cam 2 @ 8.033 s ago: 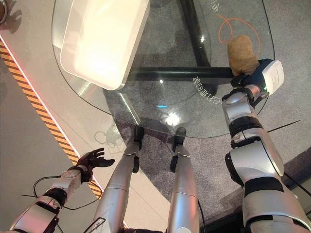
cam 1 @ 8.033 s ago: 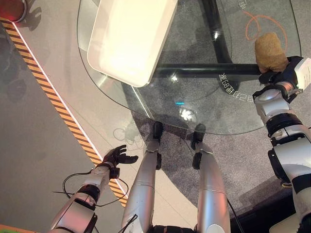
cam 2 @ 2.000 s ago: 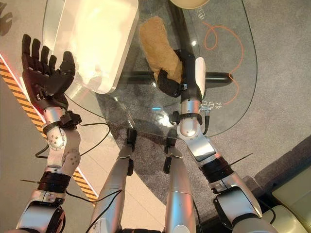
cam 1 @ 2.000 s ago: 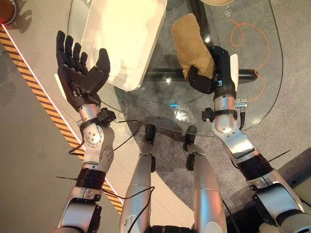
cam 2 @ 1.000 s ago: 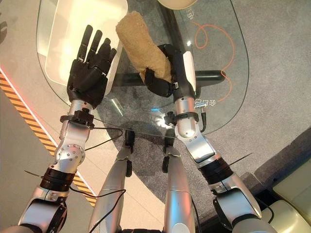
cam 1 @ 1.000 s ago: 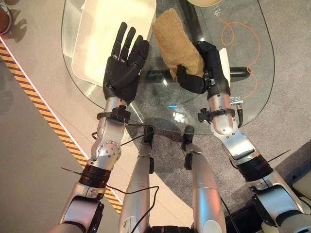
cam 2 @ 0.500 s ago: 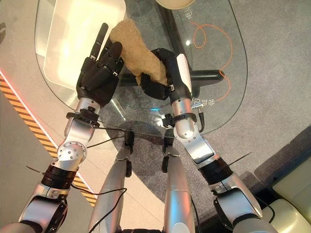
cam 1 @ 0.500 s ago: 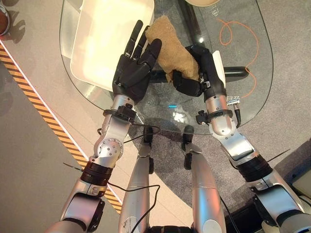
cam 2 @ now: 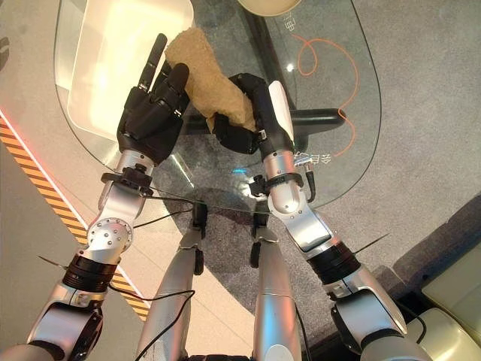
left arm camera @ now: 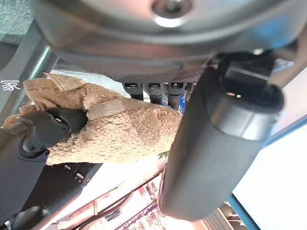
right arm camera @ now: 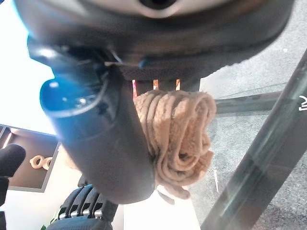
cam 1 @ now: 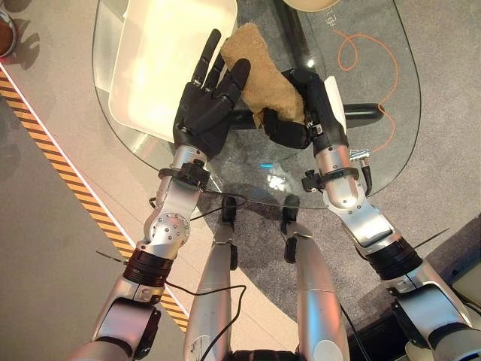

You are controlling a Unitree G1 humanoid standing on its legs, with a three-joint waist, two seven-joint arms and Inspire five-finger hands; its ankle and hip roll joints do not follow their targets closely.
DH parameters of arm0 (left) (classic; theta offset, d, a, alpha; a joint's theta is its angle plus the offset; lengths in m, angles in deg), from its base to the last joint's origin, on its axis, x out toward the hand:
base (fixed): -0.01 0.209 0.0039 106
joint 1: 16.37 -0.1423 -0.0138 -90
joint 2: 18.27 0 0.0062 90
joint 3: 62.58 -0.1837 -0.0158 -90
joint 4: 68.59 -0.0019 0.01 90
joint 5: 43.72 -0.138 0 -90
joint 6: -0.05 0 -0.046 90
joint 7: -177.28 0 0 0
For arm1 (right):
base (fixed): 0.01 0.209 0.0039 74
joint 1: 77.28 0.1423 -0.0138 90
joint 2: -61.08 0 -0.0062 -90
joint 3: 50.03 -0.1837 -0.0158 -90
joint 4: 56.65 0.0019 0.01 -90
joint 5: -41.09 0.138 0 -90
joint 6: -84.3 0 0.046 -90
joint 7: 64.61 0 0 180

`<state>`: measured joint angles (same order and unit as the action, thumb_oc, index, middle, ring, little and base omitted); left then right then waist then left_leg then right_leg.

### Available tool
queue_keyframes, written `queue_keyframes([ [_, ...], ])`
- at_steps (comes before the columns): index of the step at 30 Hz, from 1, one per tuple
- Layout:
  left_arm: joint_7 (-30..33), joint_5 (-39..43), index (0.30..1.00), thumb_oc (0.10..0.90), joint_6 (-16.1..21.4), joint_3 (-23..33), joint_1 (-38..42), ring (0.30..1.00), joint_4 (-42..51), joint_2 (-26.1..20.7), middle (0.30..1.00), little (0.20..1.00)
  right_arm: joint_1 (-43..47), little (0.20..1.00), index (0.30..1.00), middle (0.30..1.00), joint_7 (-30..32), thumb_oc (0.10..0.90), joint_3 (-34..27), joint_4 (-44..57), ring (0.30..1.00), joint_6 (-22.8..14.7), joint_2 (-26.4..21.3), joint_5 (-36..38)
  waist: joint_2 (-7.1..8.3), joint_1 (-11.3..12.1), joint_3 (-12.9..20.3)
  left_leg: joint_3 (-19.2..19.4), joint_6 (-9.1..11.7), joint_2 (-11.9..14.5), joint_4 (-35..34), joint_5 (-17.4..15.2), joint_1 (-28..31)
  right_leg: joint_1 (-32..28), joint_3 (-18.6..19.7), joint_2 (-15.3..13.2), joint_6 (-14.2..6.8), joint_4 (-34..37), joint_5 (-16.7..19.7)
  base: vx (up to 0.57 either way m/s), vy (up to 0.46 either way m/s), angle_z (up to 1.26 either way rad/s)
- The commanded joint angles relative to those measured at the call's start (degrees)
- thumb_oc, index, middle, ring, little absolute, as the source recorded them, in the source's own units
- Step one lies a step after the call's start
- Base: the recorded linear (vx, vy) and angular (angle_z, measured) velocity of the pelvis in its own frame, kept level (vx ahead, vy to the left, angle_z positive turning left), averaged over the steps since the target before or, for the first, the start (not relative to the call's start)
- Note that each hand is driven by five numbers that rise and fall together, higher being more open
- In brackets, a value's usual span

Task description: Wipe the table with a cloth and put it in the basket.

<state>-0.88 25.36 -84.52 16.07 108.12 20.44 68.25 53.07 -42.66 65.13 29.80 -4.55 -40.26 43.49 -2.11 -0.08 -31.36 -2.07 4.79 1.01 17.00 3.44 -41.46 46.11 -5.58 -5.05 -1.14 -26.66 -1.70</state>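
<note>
A tan fleecy cloth (cam 1: 259, 66) is held above the round glass table (cam 1: 376, 162), with my right hand (cam 1: 295, 124) shut on its lower end. In the right wrist view the cloth (right arm camera: 178, 136) is bunched against the thumb (right arm camera: 103, 143). My left hand (cam 1: 204, 109) stands open just left of the cloth, fingers pointing up and thumb (cam 1: 239, 73) against the cloth's side. The left wrist view shows the cloth (left arm camera: 122, 132) between that thumb (left arm camera: 216, 143) and the fingers behind it. The white basket (cam 1: 131, 90) lies on the table, partly beneath my left hand and left of my right hand.
An orange cord (cam 1: 359, 51) loops on the glass at the right. A beige round object (cam 1: 308, 4) sits at the far edge. A black bar (cam 1: 368, 113) runs under the glass. Yellow-black floor tape (cam 1: 68, 173) runs along the left.
My right hand has carried the cloth left towards the basket. My left hand rose from my side to stand against the cloth. Little moved in the last half second.
</note>
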Motion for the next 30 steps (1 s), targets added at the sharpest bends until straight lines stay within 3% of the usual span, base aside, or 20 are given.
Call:
queue_keyframes([
  [1, -3.51, -1.57, 0.900, 0.800, 0.93, -1.60, 7.78, 0.900, 10.28, 0.29, 0.900, 0.900, 9.91, 0.200, 0.300, 0.300, -2.28, 0.100, 1.24, 14.65, 0.300, -10.14, 1.00, -0.80, -0.15, -0.03, 1.57, 4.32, -3.28, -4.36, -0.30, -1.91, 2.29, -5.17, -1.15, 3.91, -1.47, 3.66, -1.45, 0.00, 0.000, 0.00],
  [12, -2.82, -2.26, 0.900, 0.800, -0.20, -2.34, 7.80, 0.900, 10.12, 0.37, 0.900, 0.900, 10.84, 0.200, 0.300, 0.300, -4.41, 0.100, 2.39, 15.88, 0.300, -10.11, 1.06, -0.72, -0.11, 0.03, 1.57, 4.32, -3.21, -4.36, -0.11, -1.98, 2.07, -5.07, -1.23, 3.80, -1.52, 3.73, -1.45, 0.00, 0.000, 0.00],
  [15, -2.80, -2.19, 0.665, 0.525, 0.04, -2.49, 7.85, 0.665, 10.14, 0.29, 0.665, 0.625, 10.94, 0.200, 0.300, 0.300, -4.19, 0.100, 2.68, 15.75, 0.300, -10.36, 1.00, -0.81, -0.11, 0.07, 1.57, 4.24, -3.20, -4.42, -0.13, -1.98, 2.05, -5.12, -1.24, 3.75, -1.55, 3.84, -1.45, 0.00, 0.000, 0.00],
  [17, -3.03, -2.46, 0.300, 0.100, 0.40, -2.55, 7.93, 0.300, 9.79, 0.31, 0.300, 0.200, 11.18, 0.200, 0.300, 0.300, -4.15, 0.100, 2.81, 15.67, 0.300, -10.25, 1.07, -0.75, -0.10, 0.09, 1.57, 4.23, -3.16, -4.41, -0.10, -1.98, 2.06, -5.09, -1.29, 3.75, -1.59, 3.79, -1.42, 0.00, 0.000, 0.00],
  [30, -3.26, -3.02, 0.300, 0.100, -0.50, -2.70, 7.97, 0.300, 9.89, 0.79, 0.300, 0.200, 11.65, 0.200, 0.300, 0.300, -5.08, 0.100, 3.11, 16.19, 0.300, -10.03, 1.53, -0.92, -0.07, 0.13, 1.57, 4.21, -3.18, -4.52, -0.13, -1.99, 1.94, -4.97, -1.26, 3.80, -1.59, 3.88, -1.43, 0.00, 0.000, 0.00],
])
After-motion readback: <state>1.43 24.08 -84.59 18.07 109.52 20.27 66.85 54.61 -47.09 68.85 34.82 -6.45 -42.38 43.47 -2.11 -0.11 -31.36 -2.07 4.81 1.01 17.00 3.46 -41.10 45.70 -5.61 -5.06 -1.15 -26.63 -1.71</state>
